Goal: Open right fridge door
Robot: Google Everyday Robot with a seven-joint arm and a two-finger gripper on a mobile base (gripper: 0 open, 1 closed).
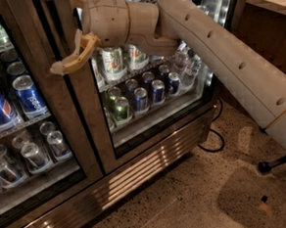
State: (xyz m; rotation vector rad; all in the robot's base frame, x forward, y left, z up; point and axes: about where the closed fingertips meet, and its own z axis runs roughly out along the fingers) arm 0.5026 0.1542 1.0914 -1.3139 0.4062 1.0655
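Noted pincer (65, 65) at 10 o'clock, against left stile of right fridge door (157, 110), centre-frame, seemingly shut. Could not tell pincer apart or together. Judged best: hook stile edge, pull steadily along hinge arc.

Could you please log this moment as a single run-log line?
step: open door | pincer: high up at left frame edge of right fridge door | door: looks shut | contact with frame: unclear
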